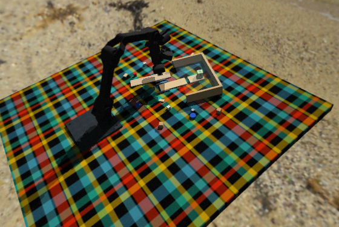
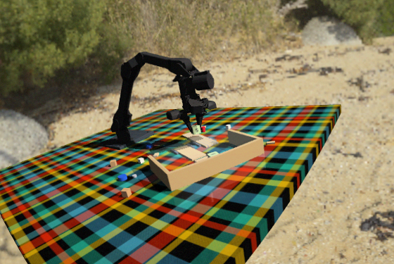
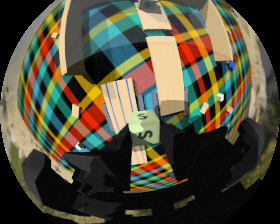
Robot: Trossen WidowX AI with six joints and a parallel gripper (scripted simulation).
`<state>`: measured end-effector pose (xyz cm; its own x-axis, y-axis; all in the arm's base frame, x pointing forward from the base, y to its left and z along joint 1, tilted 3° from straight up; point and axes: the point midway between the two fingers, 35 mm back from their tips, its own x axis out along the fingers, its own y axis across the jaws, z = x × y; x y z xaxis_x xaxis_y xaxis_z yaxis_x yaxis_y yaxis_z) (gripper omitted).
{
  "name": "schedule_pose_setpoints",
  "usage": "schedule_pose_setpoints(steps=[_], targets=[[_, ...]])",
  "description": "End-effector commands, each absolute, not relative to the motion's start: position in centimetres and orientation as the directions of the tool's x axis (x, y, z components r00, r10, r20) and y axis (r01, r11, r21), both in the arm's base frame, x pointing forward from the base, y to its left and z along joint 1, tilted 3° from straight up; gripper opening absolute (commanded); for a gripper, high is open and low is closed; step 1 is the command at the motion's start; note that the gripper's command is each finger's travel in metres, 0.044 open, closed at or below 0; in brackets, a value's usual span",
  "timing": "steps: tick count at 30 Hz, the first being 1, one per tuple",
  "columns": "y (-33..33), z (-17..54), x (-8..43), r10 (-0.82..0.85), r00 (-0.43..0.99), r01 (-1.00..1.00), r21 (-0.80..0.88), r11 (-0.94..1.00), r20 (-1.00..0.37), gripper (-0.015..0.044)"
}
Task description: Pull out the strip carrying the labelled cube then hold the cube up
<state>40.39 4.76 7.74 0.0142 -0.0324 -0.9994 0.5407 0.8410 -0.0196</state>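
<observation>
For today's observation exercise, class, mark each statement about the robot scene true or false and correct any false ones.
1. The claw is shut on a pale green cube. True.
2. The cube in the claw shows the letter S in the wrist view. True.
3. The wooden tray is closed on all four sides. False: one side is open, and strips run out through it.
4. The tray holds nothing but bare cloth. False: a second pale green cube sits on a strip piece inside it.
5. A blue round piece lies on the plaid cloth outside the tray. True.
6. The arm's base stands inside the tray. False: the base stands on the cloth, apart from the tray.
</observation>
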Motion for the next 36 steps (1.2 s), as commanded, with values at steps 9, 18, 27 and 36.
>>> schedule_pose_setpoints(steps=[9, 18, 27, 36], targets=[[4.4, 8.1, 37.0, -0.036, 0.008, 0.542, -0.026, 0.84, -0.999, 0.0], [4.0, 8.0, 34.0, -0.037, 0.006, 0.542, -0.027, 0.84, -0.999, 0.0], [3.7, 7.7, 30.8, -0.037, 0.004, 0.542, -0.029, 0.84, -0.999, 0.0], [3.7, 9.4, 30.3, -0.037, 0.004, 0.542, -0.029, 0.84, -0.999, 0.0]])
